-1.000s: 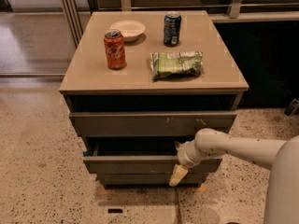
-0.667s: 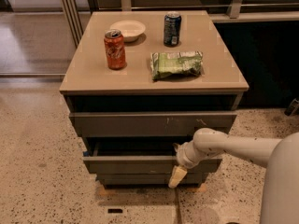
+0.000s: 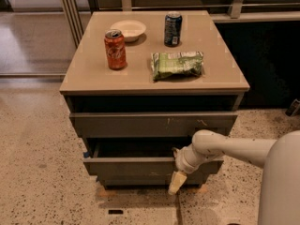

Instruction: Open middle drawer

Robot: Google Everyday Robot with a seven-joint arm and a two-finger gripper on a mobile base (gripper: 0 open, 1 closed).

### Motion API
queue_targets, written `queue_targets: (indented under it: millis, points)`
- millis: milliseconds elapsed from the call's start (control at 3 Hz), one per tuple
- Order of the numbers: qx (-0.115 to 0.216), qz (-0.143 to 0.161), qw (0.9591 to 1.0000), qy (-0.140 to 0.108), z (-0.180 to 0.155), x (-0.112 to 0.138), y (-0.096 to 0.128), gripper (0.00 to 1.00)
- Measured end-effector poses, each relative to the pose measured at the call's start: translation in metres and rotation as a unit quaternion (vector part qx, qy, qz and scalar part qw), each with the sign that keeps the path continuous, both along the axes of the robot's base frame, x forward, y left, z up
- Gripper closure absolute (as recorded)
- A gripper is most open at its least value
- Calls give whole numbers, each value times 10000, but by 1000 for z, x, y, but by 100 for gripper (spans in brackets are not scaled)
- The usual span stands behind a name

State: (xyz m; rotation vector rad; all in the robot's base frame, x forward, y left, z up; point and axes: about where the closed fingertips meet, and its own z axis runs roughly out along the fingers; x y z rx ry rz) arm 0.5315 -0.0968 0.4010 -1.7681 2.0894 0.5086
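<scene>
The middle drawer point(image 3: 136, 166) is a plain dark-grey front with a small blue bit at its left end. It stands pulled out a little from the cabinet, with a dark gap above it. My gripper point(image 3: 177, 170) is at the drawer's front, right of its middle, reaching over its top edge. The white arm point(image 3: 225, 149) comes in from the right. Above is the wider grey front with pale scratch marks point(image 3: 154, 124), also slightly out. Below is the narrowest grey front point(image 3: 140, 180).
On the tan cabinet top point(image 3: 89, 74) stand a red soda can point(image 3: 115, 49), a white bowl point(image 3: 127, 29), a dark blue can point(image 3: 173, 29) and a green chip bag point(image 3: 177, 64). The floor is speckled stone. My white body point(image 3: 281, 182) is at the right.
</scene>
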Motion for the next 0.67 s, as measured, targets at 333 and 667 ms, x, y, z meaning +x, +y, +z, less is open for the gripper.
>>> queue_targets:
  millis: [333,667]
  points:
    - [19,30,9999,147,5,-16,0,0]
    - [30,116,9995,295,12,-35,3,0]
